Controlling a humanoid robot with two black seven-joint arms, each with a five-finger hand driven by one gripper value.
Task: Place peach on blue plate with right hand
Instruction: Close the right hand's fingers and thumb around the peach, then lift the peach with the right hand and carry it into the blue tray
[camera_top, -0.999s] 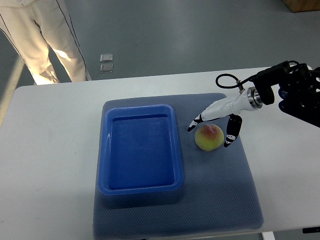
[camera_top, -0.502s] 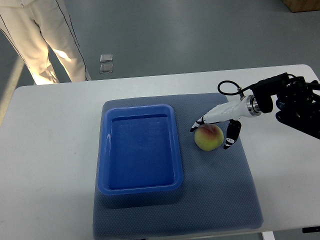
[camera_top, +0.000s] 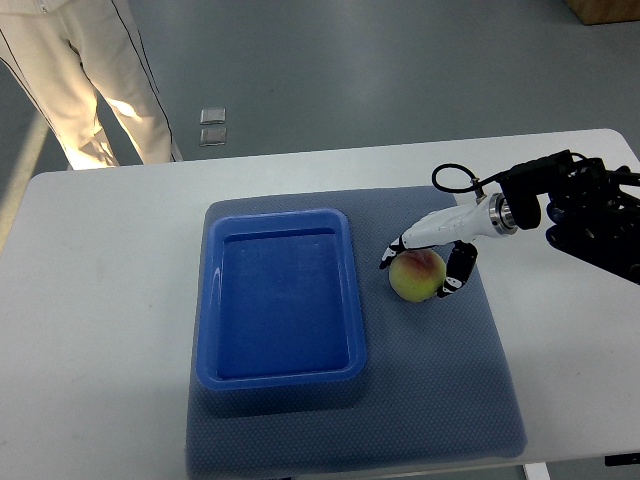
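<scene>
Top view: right hand (camera_top: 425, 262) fingers curled around peach (camera_top: 417, 275) beside blue plate (camera_top: 281, 375), no legible writing.

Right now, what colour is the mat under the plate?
Grey-blue, with a fine textured weave; the mat shows clearly in the top view.

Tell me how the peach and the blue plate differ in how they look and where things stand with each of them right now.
The peach is small, round and yellow-pink; the blue plate is a much larger, rectangular, solid blue tray. The peach sits between the fingers of the right hand; the blue plate is untouched and holds nothing. The peach lies to the plate's right, not on it. Both rest on the gray-blue mat.
</scene>
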